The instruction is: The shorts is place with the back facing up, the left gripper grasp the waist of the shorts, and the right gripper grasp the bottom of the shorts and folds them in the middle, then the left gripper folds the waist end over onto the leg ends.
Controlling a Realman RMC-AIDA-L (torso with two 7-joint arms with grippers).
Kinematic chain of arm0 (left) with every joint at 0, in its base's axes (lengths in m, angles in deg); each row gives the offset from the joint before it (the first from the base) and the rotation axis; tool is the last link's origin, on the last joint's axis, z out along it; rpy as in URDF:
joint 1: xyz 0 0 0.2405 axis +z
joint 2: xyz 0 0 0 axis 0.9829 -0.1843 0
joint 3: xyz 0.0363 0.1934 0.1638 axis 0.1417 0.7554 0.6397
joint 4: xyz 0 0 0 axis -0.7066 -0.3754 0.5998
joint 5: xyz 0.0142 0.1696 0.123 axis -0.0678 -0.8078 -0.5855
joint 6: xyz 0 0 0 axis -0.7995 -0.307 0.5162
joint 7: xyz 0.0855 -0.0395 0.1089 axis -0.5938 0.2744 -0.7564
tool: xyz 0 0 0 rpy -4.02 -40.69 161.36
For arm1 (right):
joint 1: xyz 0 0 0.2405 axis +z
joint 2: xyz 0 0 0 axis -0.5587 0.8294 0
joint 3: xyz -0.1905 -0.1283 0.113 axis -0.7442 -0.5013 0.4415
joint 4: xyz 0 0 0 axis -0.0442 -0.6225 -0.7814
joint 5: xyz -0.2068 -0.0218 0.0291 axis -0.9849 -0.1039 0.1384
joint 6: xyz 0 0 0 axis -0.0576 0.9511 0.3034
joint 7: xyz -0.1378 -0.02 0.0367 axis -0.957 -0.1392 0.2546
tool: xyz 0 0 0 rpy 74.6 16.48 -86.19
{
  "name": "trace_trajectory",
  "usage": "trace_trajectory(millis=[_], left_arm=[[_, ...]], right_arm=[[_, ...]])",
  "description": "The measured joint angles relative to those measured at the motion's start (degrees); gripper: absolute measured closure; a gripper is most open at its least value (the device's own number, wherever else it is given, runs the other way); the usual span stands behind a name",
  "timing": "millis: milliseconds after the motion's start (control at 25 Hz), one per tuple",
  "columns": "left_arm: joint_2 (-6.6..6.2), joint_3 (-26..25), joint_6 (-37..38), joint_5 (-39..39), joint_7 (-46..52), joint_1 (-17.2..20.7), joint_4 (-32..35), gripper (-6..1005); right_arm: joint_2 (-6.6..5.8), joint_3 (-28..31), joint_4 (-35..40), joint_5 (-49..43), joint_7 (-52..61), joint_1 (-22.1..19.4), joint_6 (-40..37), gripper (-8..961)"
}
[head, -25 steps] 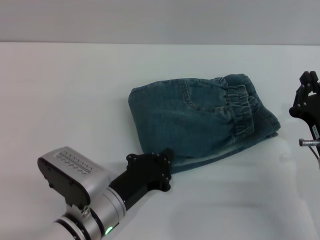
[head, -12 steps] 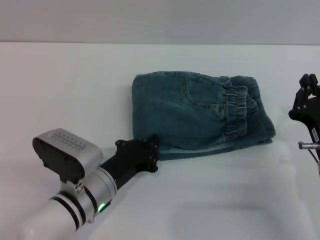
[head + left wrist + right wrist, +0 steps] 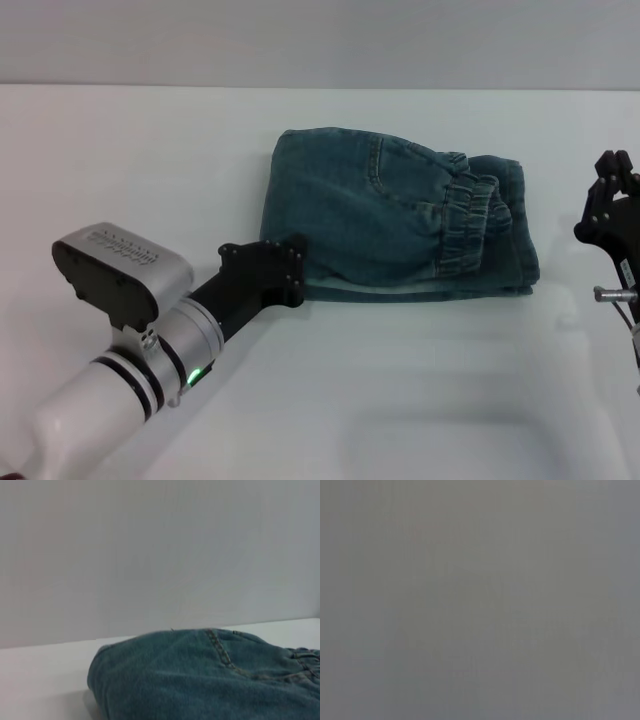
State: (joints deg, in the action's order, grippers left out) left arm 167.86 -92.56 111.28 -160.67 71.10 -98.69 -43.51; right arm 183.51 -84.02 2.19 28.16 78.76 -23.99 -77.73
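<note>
Both folds look done, to my eye: from the head view the shorts [image 3: 400,220] lie as a compact blue bundle on the white surface [image 3: 140,160], the gathered elastic waistband [image 3: 462,228] turned over on top toward the robot's right side, with a strip of paler layer peeking out along the near edge. That suggests the waist end has already gone over onto the leg ends, though the hems themselves are hidden under the stack, so I can't confirm they line up. What seems left is only tidying or pulling clear. The left hand [image 3: 292,268], a black claw on a silver arm with a green light, sits right at the bundle's near left corner; whether it pinches cloth or is slack I cannot tell. The right hand [image 3: 610,205] hangs well apart beyond the right edge of the bundle, its grip likewise unclear. The denim reads as soft, faded, thick-seamed, with a curved line of pocket stitching. From the left wrist view, the folded edge of the shorts [image 3: 200,675] bulges round and plump, resting low on the surface. The right wrist view shows only blank grey.
</note>
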Motion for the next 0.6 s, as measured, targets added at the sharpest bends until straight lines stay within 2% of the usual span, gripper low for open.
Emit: trace_trajectory(millis=[280,440,480,600], left_arm=[[0.21,-0.2,4.0,0.0,0.0,-1.2,2.3,953],[0.19,-5.4,10.0,-0.1,-2.1,1.5,2.5,946],[0.27,-8.3,13.6,-0.1,-5.3,3.2,3.3,944],[0.53,-12.8,20.5,0.1,-12.6,5.3,6.4,939]], right_arm=[[0.00,0.0,0.1,0.1,0.0,-0.1,-0.1,870],[-0.01,0.4,-0.3,0.2,0.0,-0.4,-0.5,867],[-0.02,0.5,-0.7,0.2,-0.1,-0.6,-1.1,867],[0.00,0.6,-4.0,0.2,-0.3,-1.4,-5.2,864]])
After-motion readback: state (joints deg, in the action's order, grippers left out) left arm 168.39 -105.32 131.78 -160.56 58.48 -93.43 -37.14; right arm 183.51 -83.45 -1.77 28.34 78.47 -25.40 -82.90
